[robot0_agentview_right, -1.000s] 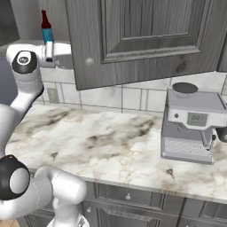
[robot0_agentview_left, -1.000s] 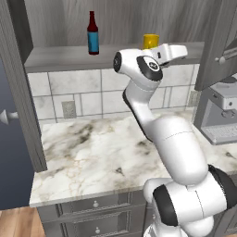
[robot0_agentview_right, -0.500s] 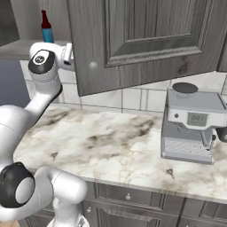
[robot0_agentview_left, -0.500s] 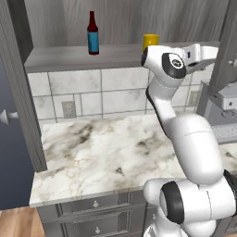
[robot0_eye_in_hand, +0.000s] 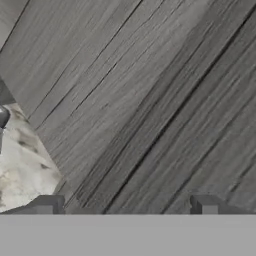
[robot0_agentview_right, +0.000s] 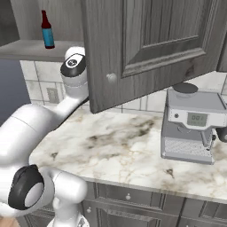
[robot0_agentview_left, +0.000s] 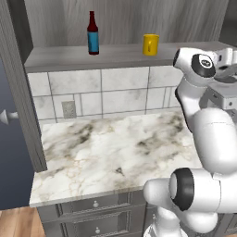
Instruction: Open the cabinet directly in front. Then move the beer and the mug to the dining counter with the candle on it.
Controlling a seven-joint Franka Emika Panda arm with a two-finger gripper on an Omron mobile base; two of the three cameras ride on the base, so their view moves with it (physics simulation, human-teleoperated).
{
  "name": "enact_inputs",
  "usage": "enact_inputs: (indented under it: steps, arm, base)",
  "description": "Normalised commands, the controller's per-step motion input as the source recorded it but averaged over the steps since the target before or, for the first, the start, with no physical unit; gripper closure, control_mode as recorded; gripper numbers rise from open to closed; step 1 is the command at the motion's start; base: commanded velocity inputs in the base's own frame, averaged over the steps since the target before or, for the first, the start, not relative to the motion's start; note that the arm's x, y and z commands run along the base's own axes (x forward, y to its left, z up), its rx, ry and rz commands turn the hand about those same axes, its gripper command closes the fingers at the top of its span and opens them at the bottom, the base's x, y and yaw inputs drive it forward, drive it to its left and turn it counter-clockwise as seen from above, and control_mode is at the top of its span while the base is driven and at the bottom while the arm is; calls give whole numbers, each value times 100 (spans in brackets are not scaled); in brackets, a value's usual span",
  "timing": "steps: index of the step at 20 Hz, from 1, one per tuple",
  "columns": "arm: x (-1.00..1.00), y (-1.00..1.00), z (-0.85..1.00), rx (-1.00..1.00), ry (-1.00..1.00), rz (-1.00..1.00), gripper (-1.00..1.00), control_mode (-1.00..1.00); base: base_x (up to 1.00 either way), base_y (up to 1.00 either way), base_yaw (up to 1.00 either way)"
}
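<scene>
The cabinet (robot0_agentview_left: 55, 58) stands open, and on its shelf are the beer (robot0_agentview_left: 93, 33), upright at the left, and the yellow mug (robot0_agentview_left: 150, 44) to its right. The beer (robot0_agentview_right: 47, 30) also shows past the left edge of the swung-out right door (robot0_agentview_right: 150, 44) with its round knob (robot0_agentview_right: 111, 77). My arm (robot0_agentview_left: 203, 67) reaches to the right of the mug, its hand behind that door. My gripper (robot0_eye_in_hand: 126, 206) is open with nothing between its fingertips (robot0_eye_in_hand: 47, 205), close against the door's wood grain (robot0_eye_in_hand: 150, 100). The dining counter and the candle are out of view.
A marble worktop (robot0_agentview_left: 115, 152) backed by wall tiles lies below the cabinet, with grey drawers (robot0_agentview_left: 92, 206) under it. A silver coffee machine (robot0_agentview_right: 195, 124) stands on the worktop at the right. The left cabinet door (robot0_agentview_left: 18, 92) hangs open at the far left.
My arm has swung to the right, away from the mug, and the right cabinet door has swung further open with it. Beer and mug have stayed put.
</scene>
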Motion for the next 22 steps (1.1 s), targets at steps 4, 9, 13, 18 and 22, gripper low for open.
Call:
enact_inputs:
  steps: [4,9,13,18,22]
  arm:
    - [2,-100,-21,9,-1,-12,-100,-100]
    - [0,-100,-10,13,-9,-8,-100,-100]
    - [0,-100,0,27,-29,0,-100,-100]
    - [-7,-5,0,2,-2,0,-100,-100]
    - [-61,85,0,-7,-6,17,-100,-100]
  base:
    - [0,0,0]
    - [0,0,0]
    - [0,0,0]
    - [0,0,0]
    - [0,0,0]
